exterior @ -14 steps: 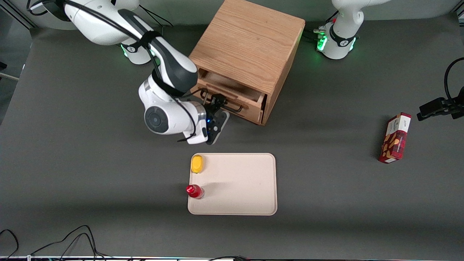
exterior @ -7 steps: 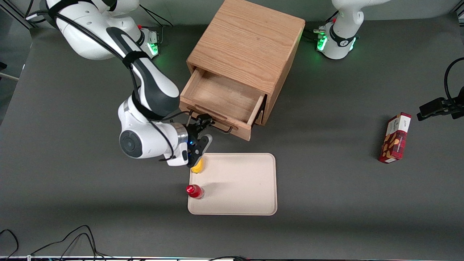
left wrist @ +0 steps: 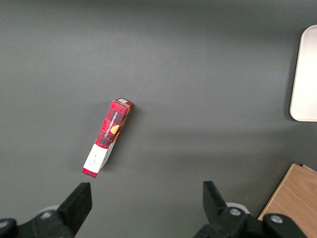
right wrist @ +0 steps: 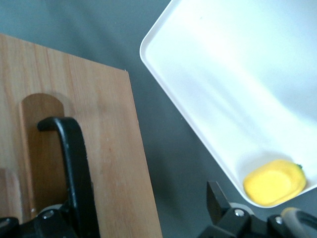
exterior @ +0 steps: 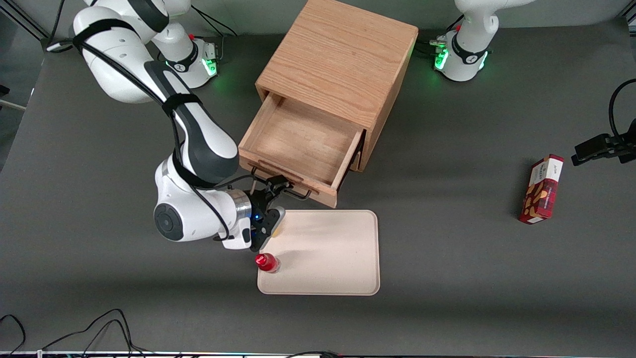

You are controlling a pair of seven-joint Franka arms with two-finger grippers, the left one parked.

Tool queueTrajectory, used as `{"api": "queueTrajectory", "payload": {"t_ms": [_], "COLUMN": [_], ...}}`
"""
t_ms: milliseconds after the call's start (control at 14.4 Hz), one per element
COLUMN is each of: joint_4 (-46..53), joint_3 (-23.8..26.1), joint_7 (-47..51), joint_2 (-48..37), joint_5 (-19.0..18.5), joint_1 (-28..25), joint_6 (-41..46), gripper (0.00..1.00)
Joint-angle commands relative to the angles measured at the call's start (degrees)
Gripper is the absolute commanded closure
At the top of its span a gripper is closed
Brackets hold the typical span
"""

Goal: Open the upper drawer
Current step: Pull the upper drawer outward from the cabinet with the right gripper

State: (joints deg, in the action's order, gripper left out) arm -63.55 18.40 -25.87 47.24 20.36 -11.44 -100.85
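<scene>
The wooden cabinet (exterior: 343,64) stands near the back of the table. Its upper drawer (exterior: 298,144) is pulled well out and its inside is bare. The thin black wire handle (exterior: 296,194) runs along the drawer front (right wrist: 109,139). My right gripper (exterior: 275,189) is at that handle, in front of the drawer and just above the tray's corner. In the right wrist view the gripper (right wrist: 141,210) is open. The handle (right wrist: 74,158) lies against one finger and the other finger (right wrist: 216,198) stands apart over the table. The bottom drawer is hidden under the open one.
A cream tray (exterior: 348,258) lies nearer the front camera than the drawer. It holds a red-capped bottle (exterior: 267,262) at one edge and a yellow object (right wrist: 275,188) under my wrist. A red box (exterior: 541,189) lies toward the parked arm's end.
The upper drawer has slid from slightly open to well out of the cabinet. My gripper moved with its handle toward the front camera and now covers the yellow object.
</scene>
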Motion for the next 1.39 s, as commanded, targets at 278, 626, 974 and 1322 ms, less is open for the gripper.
{"api": "queueTrajectory", "payload": {"t_ms": [278,626,974,1322], "joint_4": [9.5,10.1,11.7,10.7], "joint_3": [-1.4,-1.6,-3.2,-8.4], "joint_7": [-1.1,-1.1,-1.1,-1.2], "joint_2": [4.5,4.5,3.9,-7.0], "joint_5": [-0.3,-0.4,-0.4,-3.0], "joint_1": [0.7,1.8,1.6,2.2], "joint_6": [2.8,3.0,3.5,6.6], "gripper": [0.0,0.0,0.0,0.0]}}
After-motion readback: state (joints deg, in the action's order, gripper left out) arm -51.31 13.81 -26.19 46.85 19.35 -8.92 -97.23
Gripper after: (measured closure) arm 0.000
